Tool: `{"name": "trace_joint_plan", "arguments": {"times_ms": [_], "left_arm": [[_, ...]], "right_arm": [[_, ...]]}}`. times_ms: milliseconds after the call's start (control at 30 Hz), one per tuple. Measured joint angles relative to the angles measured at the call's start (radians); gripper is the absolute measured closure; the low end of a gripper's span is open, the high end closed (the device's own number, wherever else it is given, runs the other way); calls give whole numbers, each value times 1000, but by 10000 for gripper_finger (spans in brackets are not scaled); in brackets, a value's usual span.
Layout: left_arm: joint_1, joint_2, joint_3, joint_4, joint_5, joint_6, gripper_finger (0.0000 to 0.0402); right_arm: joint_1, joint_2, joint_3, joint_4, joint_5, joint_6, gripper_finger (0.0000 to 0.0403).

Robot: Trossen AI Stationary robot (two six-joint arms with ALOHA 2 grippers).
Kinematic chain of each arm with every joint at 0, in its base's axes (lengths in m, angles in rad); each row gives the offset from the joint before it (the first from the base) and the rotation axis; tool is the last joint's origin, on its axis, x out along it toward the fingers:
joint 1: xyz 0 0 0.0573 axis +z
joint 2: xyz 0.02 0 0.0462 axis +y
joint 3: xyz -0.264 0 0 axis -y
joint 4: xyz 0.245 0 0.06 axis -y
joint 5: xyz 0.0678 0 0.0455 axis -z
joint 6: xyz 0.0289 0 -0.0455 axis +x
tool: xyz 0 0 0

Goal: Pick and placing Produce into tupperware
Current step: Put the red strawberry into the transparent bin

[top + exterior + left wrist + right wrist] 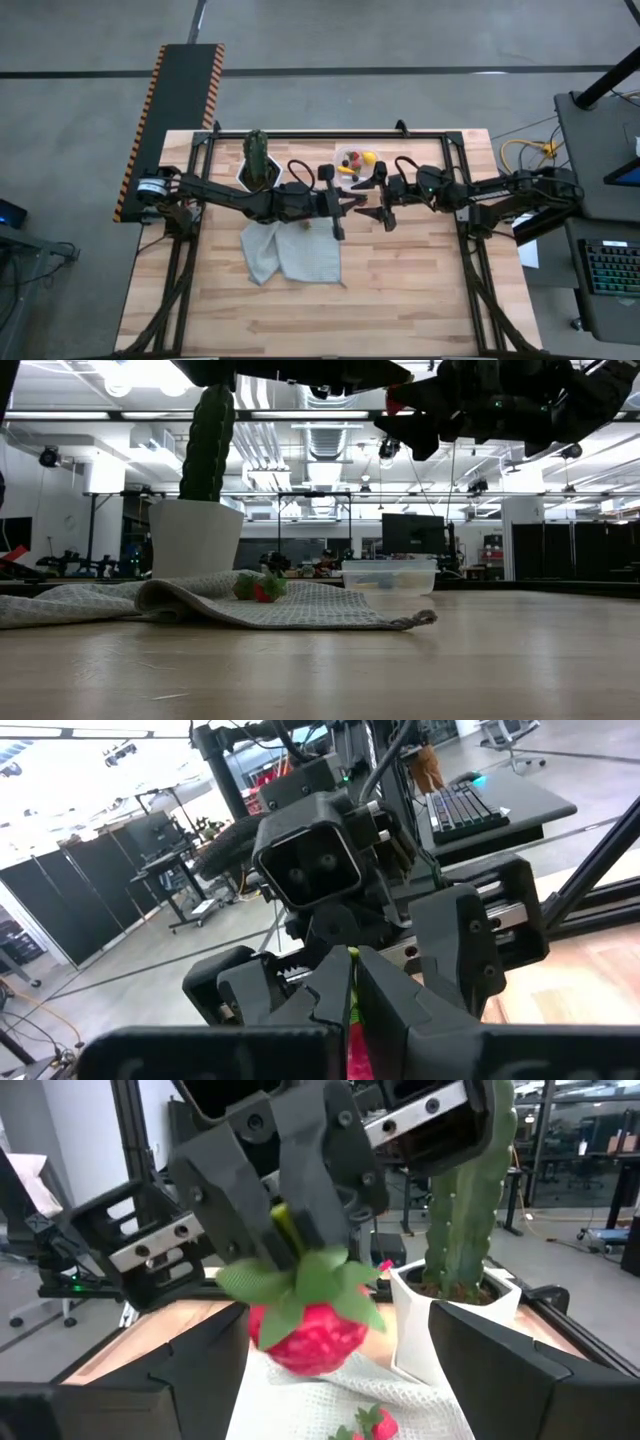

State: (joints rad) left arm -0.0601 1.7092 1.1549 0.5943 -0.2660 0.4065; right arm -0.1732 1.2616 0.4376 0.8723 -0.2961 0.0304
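Fingers of the left gripper (290, 1230) pinch a red berry (305, 1330) between the right gripper's (385, 205) wide-spread fingers.

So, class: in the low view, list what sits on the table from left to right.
Grey cloth → white plant pot with cactus → red berry on the cloth → clear tupperware.

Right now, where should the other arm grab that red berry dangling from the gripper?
Grip the berry by its red body, coming in level from the right. The left gripper pinches its leafy top, so the body hangs free, facing the open right gripper.
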Motion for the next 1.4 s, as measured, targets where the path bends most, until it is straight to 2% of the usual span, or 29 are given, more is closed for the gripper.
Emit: {"name": "trace_joint_plan", "arguments": {"times_ms": [533,800,1133,1400], "left_arm": [[1,6,0,1,0,-1,401],[1,6,0,0,0,-1,401],[2,6,0,1,0,-1,401],[1,6,0,2,1,-2,401]], "right_arm": [[3,1,2,-1,0,9,116],[3,-5,2,-2,0,4,171],[3,-10,1,-6,8,16,280],[3,-22,0,-12,9,14,284]]}}
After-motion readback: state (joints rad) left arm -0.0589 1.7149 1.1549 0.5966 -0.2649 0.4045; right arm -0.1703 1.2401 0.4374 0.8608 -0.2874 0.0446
